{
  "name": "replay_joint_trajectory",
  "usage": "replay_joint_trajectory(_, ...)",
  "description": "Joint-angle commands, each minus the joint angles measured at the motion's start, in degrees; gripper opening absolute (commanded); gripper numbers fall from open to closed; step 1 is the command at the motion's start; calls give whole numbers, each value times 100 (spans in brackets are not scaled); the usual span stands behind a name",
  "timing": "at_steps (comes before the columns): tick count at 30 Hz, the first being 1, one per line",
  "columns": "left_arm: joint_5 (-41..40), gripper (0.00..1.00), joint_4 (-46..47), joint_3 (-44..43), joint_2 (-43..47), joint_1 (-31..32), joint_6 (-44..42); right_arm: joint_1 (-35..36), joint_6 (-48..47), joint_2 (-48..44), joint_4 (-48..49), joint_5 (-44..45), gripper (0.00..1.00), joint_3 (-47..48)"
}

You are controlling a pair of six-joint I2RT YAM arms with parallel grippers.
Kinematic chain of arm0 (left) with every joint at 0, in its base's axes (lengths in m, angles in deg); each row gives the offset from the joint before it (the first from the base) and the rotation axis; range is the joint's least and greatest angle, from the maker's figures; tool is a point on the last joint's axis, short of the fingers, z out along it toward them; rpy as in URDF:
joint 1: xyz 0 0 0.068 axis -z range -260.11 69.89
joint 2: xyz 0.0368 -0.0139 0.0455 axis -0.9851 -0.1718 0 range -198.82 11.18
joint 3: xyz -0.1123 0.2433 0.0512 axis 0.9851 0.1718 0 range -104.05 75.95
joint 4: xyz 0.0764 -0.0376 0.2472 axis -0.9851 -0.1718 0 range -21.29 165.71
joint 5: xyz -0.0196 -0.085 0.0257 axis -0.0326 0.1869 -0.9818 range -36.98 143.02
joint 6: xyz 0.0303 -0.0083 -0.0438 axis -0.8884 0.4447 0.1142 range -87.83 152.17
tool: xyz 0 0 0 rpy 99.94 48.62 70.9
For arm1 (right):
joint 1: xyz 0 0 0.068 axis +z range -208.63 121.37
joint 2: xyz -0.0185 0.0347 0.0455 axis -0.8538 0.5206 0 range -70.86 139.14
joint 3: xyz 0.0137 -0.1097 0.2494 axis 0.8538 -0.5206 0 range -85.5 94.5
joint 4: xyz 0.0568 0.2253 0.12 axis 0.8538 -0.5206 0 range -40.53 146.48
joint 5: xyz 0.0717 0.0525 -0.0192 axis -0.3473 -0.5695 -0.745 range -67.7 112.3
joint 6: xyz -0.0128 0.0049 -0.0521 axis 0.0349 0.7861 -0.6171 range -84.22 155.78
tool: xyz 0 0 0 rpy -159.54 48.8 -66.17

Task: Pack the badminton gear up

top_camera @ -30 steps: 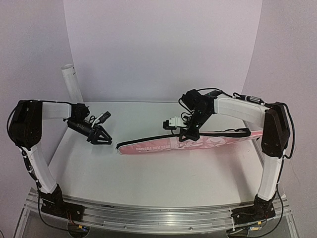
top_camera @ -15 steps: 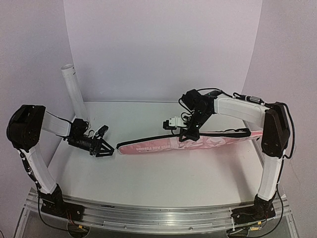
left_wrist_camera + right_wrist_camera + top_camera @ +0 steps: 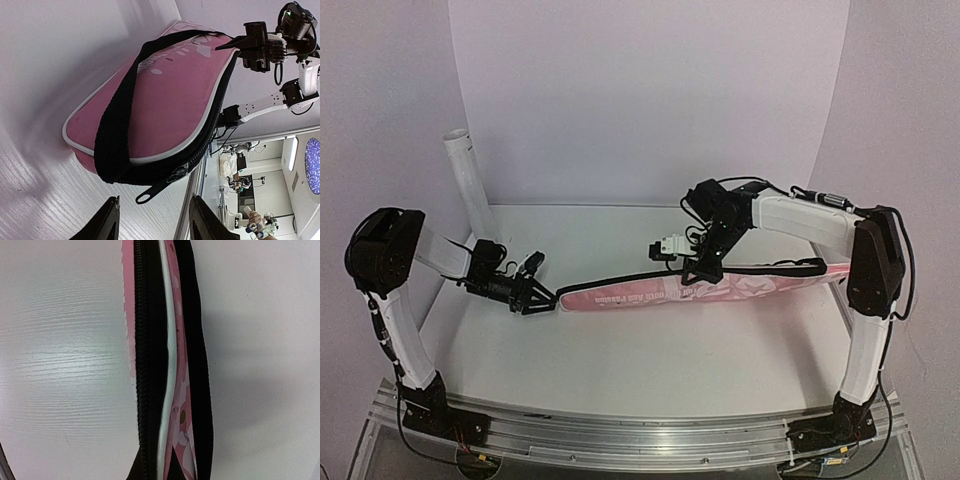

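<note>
Badminton gear: you see no racket or shuttlecock in the open in any of the 3 views; whether they sit inside the pink bag (image 3: 650, 295) you cannot tell.
Pink bag: it lies lengthwise across the middle of the worktop (image 3: 640, 360), standing on its long edge, with its narrow end towards your left arm and its wide end towards the right wall.
Strap: the black strap (image 3: 117, 125) runs along the bag's side and loops round the near end.
Zip: the black zip track follows the bag's edge; its pull tab (image 3: 156, 191) hangs free at the near end.
Left gripper (image 3: 548, 299): it hovers low over the worktop, pointing at the bag's narrow end. Your jaws are spread apart, with the pull tab just ahead of them and in line with the gap, touching neither finger.
Right gripper (image 3: 701, 272): it comes down on the bag's upper edge about midway along. Your jaws are closed on that edge beside the strap, as far as the left wrist view shows.
Right wrist view: you look straight down the zip track, white piping and strap, with bare worktop on both sides.
White tube (image 3: 468, 180): it leans against the back left corner, well apart from the bag.
</note>
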Motion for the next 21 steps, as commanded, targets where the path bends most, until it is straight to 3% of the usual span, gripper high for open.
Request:
replay_joint_trajectory(1, 221, 44, 0, -336, -97, 88, -123, -31, -8, 35, -214, 83, 0, 196)
replay_joint_trajectory(11, 241, 31, -306, -552, -198, 160, -475, -29, 4, 32, -212, 64, 0, 188)
replay_joint_trajectory(21, 238, 0, -1220, -1017, -437, 162, -1303, -33, 19, 15, -221, 52, 0, 172)
